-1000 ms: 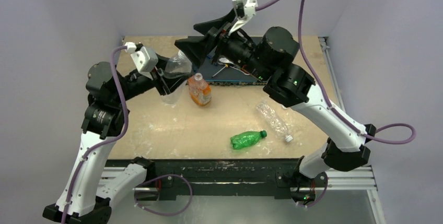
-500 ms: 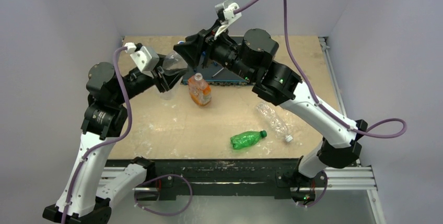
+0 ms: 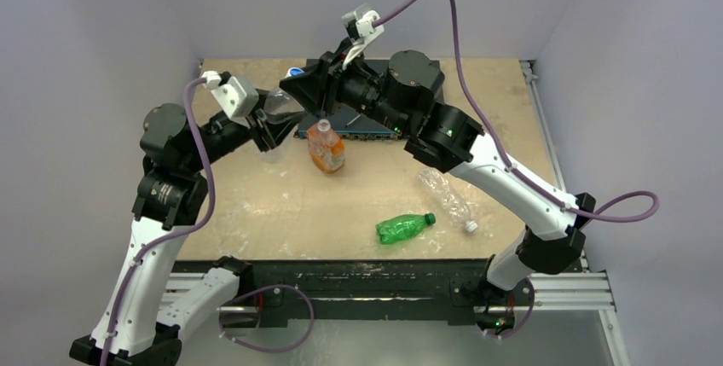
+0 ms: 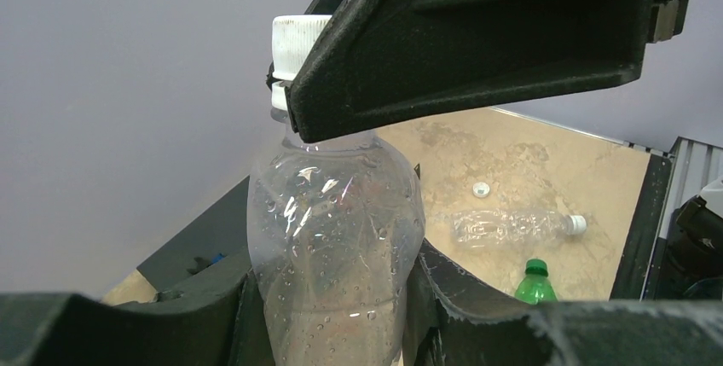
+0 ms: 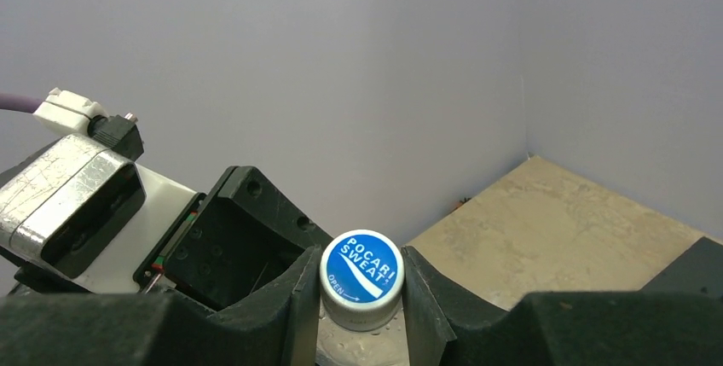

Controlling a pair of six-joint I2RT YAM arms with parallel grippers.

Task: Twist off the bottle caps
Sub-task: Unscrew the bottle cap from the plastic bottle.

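One clear bottle (image 4: 334, 229) — left hand (image 4: 333, 310) tight round its body, right hand (image 5: 360, 310) (above) tight on its cap (image 5: 361, 274).

Top view: a table (image 3: 341, 200) with two arms reaching in from its near edge. At the far left the left tool (image 3: 274, 130) clamps an upright held bottle (image 4: 334, 229) above the table. The right tool (image 5: 360, 291) comes over from the right, and its fingers pinch the cap (image 5: 360, 274) on top of that bottle. Just right of them a squat bottle (image 3: 326, 148) stands on the table, with a flat panel (image 3: 358, 130) behind it. Near the front edge lies a front bottle (image 3: 401, 228). A right-hand bottle (image 3: 446, 195) lies just beside it to the right, with a loose cap (image 4: 482, 188) nearby.
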